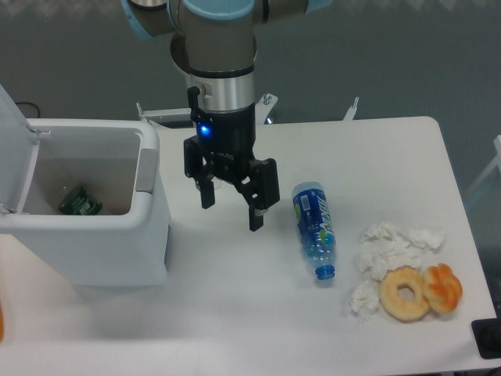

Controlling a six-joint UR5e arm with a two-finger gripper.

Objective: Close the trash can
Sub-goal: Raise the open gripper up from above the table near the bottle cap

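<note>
Overhead from the fixed cam, the trash can (pixel 94 227) sits at the table's (pixel 235 313) left end w/ its lid (pixel 14 141) swung up at the far left edge and the bin mouth open, a green item (pixel 80 201) lying inside, grey latch strip (pixel 145 168) on its right rim. Just right of the can, not touching it, the gripper (pixel 232 207) hangs above bare tabletop, fingers apart and holding nothing. Further right of the can lie a blue-label bottle (pixel 315 229) on its side, then crumpled tissues (pixel 391 247), a donut (pixel 405 293) and an orange pastry (pixel 443 287) near the table's right edge, w/ open surface between can and bottle.
</note>
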